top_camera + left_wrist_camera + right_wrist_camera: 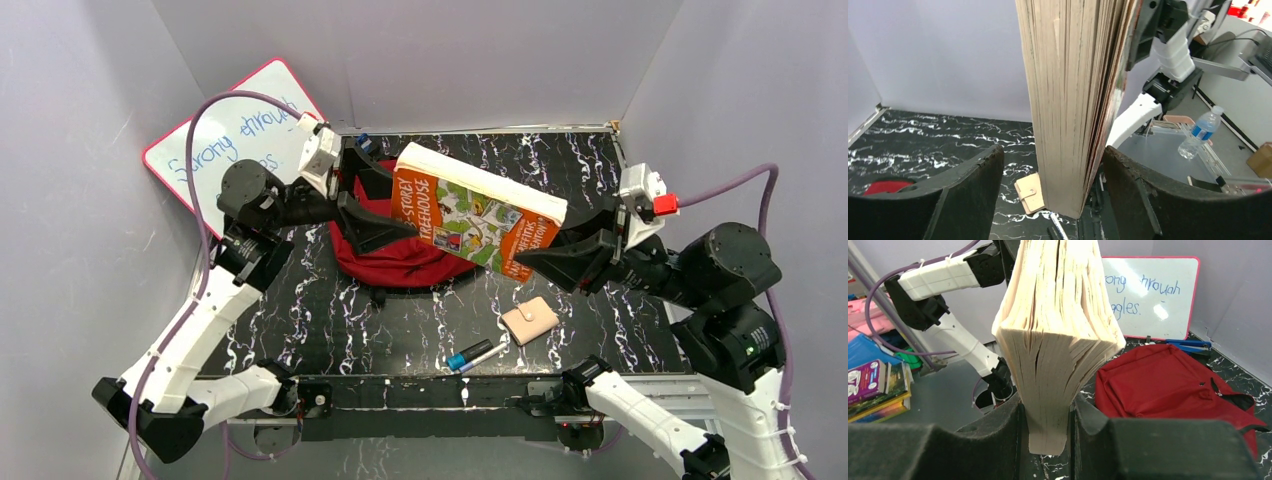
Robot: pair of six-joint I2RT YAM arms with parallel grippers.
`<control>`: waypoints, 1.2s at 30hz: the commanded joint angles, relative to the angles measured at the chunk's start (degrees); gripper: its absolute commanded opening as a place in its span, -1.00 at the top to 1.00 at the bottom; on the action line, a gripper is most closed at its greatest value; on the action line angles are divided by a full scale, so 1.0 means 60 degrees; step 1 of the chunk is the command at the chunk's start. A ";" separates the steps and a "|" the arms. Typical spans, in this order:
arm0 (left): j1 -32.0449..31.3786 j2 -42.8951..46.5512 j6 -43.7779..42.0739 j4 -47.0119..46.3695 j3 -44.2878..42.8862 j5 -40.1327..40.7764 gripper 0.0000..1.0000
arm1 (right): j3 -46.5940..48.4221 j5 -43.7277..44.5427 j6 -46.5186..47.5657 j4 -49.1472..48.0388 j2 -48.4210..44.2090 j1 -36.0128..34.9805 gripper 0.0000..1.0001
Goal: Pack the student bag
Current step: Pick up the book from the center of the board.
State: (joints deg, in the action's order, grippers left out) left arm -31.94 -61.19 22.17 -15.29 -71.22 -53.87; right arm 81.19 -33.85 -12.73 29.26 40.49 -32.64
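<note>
Hanging above the student bag (400, 262), the book (470, 215) is pinched by the right tool (545, 245) (left tool (400, 205) spread around it), not yet packed.

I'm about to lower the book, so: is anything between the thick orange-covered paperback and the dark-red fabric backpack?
Nothing visible lies between them. The paperback hangs tilted over the backpack, clamped at one end by the right gripper, with the open left gripper straddling its other end. I cannot see an open zip.

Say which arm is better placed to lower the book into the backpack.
Right, probably: the right gripper is clamped on the paperback book, held partly over the red backpack; the left gripper merely straddles the book, jaws open.
</note>
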 commanded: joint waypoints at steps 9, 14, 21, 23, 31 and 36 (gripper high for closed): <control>0.0082 0.0079 0.1668 -0.2161 -0.0377 -0.1395 -0.04 | 0.0123 -0.0728 0.0245 -0.1264 -0.0164 -0.0024 1.00; 0.0082 -0.0184 0.2268 -0.2792 -0.0290 -0.1708 0.10 | -0.0372 -0.1019 0.0024 -0.2233 -0.0136 -0.0036 1.00; 0.0080 -0.0331 0.2759 -0.3301 -0.0186 -0.2015 0.63 | -0.0650 -0.1192 0.0069 -0.2514 0.0129 -0.0023 1.00; 0.0080 -0.0334 0.2855 -0.3425 -0.0124 -0.2026 1.00 | -0.0697 -0.1173 0.0093 -0.2573 0.0218 -0.0017 1.00; 0.0080 -0.0554 0.3390 -0.4179 -0.0061 -0.1722 1.00 | -0.1128 -0.0713 0.0182 -0.3424 0.0261 -0.0022 -0.21; 0.0080 -0.0603 0.3719 -0.4906 -0.0059 -0.1581 1.00 | -0.1580 -0.0705 -0.0141 -0.4093 0.0161 -0.0024 -0.47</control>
State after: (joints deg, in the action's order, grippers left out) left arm -31.42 -65.76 41.78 -37.36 -71.33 -65.69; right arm 72.95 -38.85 -12.23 13.02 41.67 -32.64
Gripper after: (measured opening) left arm 0.262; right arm 0.718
